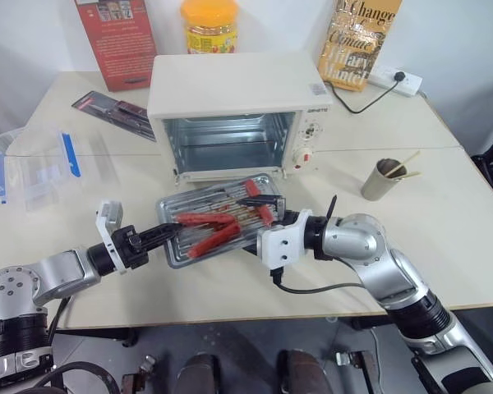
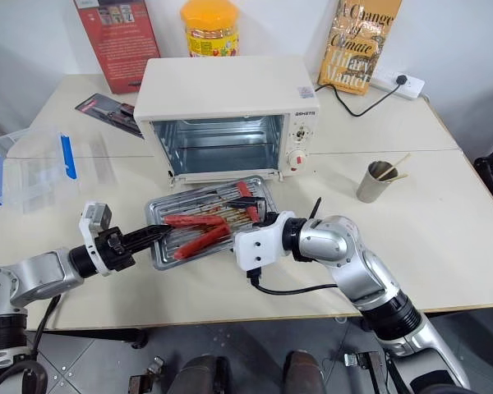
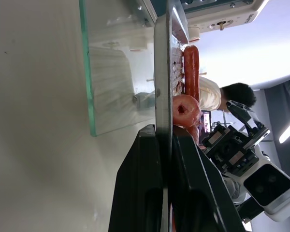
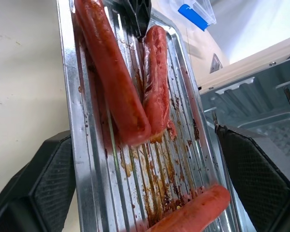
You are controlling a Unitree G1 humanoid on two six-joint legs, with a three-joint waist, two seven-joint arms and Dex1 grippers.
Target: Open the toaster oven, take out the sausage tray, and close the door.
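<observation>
Sausage tray (image 1: 218, 218) sits out of the toaster oven (image 1: 234, 115), just in front of its gaping mouth, over the door (image 3: 118, 72), which lies folded down flat toward the table's (image 1: 444, 205) near edge. Left gripper (image 1: 166, 232) is clamped tight on the tray's left rim, 1 finger above and 1 below. Right gripper (image 4: 145, 179) stands at the tray's right end, its 2 fingers (image 4: 46, 179) spread wide either side of the tray and gripping nothing.
</observation>
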